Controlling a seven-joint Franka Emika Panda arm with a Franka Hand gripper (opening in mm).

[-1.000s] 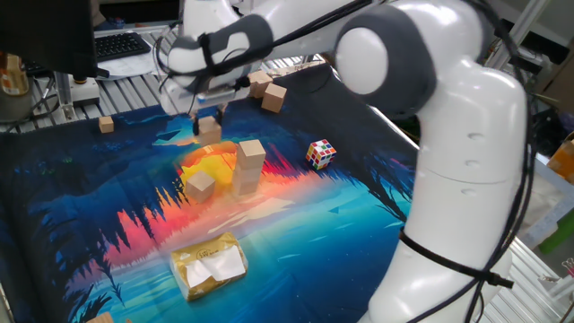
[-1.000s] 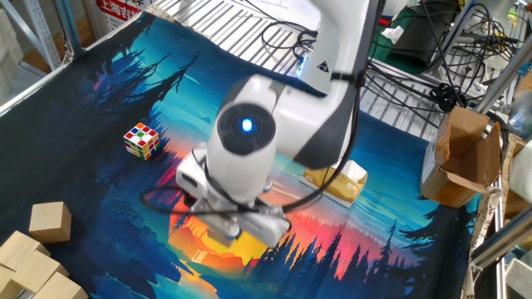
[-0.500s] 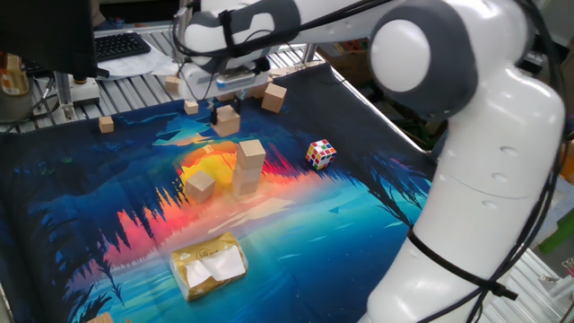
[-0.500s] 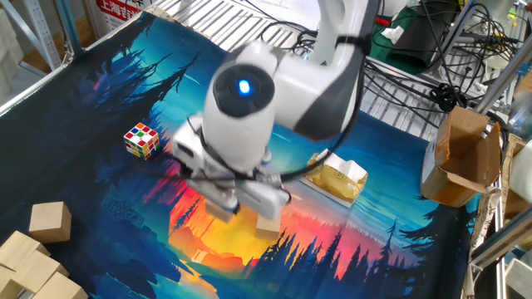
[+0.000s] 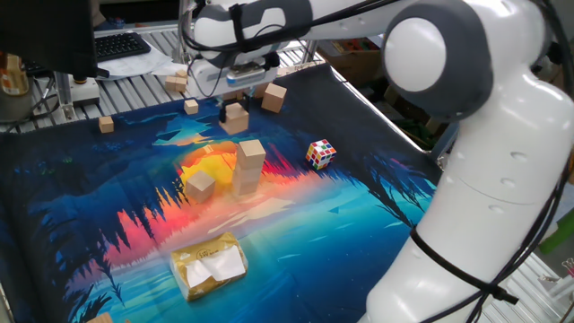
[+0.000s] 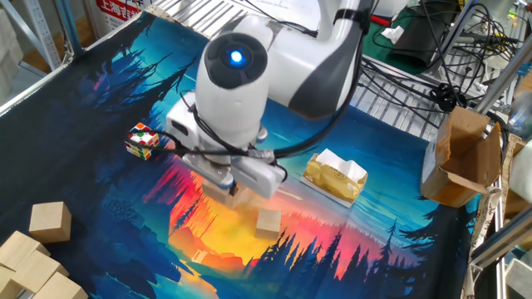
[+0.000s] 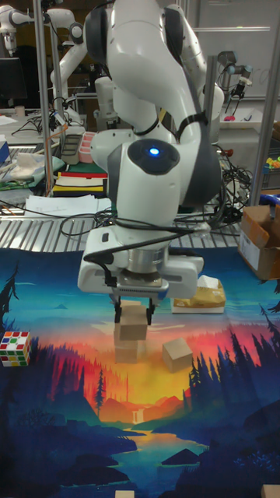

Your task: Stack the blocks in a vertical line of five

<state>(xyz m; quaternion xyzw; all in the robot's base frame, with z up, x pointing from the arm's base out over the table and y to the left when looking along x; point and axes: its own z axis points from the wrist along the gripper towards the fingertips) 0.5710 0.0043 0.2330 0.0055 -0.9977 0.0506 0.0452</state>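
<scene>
My gripper (image 5: 236, 109) is shut on a tan block (image 5: 237, 121), holding it in the air. In the tall fixed view the gripper (image 7: 134, 311) holds this block (image 7: 134, 320) just over a stack of two blocks (image 7: 130, 346). In one fixed view the stack (image 5: 249, 167) stands on the orange patch, below and right of the held block. A loose block (image 5: 199, 184) lies left of the stack, also seen as the loose block (image 6: 268, 221). Another block (image 5: 274, 97) sits at the mat's far edge. The gripper shows below the wrist in the other fixed view.
A multicoloured puzzle cube (image 5: 321, 153) lies right of the stack. A yellow packet (image 5: 209, 263) sits near the front. Small tan cubes (image 5: 107, 124) lie at the back left. More wooden blocks (image 6: 48, 220) cluster at a mat corner. A cardboard box (image 6: 461, 158) stands on the mat's edge.
The gripper has risen with the block and carried it to the right, towards the stack. The stack and the loose block have not moved.
</scene>
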